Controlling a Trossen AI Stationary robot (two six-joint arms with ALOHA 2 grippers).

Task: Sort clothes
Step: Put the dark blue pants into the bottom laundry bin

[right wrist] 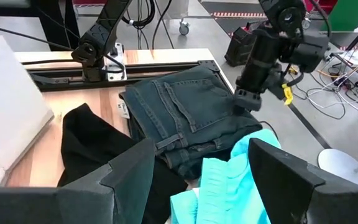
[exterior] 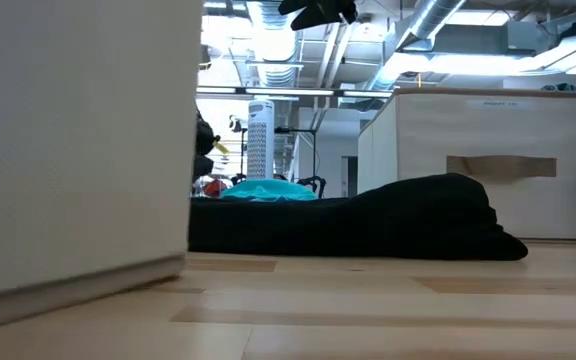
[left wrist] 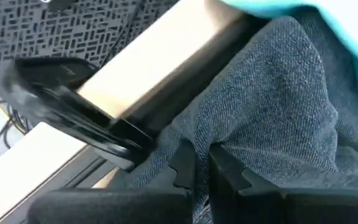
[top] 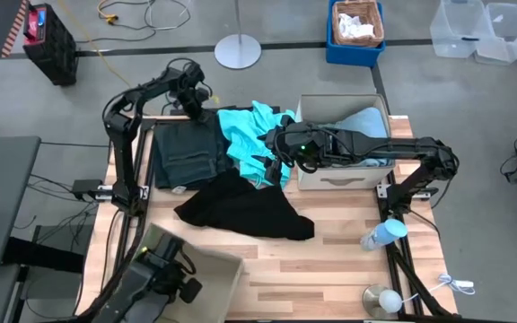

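A dark green, denim-like garment [top: 185, 152] lies flat on the table's far left part. A bright turquoise garment [top: 249, 130] lies bunched beside it, partly over it. A black garment [top: 240, 211] lies spread at the table's middle and also shows in the low view [exterior: 368, 225]. A pale dusty-blue garment [top: 366, 126] lies in the right bin. My left gripper [top: 197, 112] is shut on the dark green garment at the table's far edge. My right gripper [right wrist: 204, 171] is open above the turquoise garment [right wrist: 222, 180], touching nothing. My left gripper pinches a raised fold of the dark green garment [left wrist: 199, 163] between its two fingers, at the garment's far edge by the table's far rail. The fingers come from above, pointing down. The rest of the garment [right wrist: 185, 118] lies on the table.
A beige fabric bin [top: 344, 175] stands at the table's right far part. Another beige bin [top: 200, 269] stands at the near left and fills the low view's left [exterior: 68, 140]. A water bottle [top: 382, 235] and a white object [top: 384, 299] lie at the near right.
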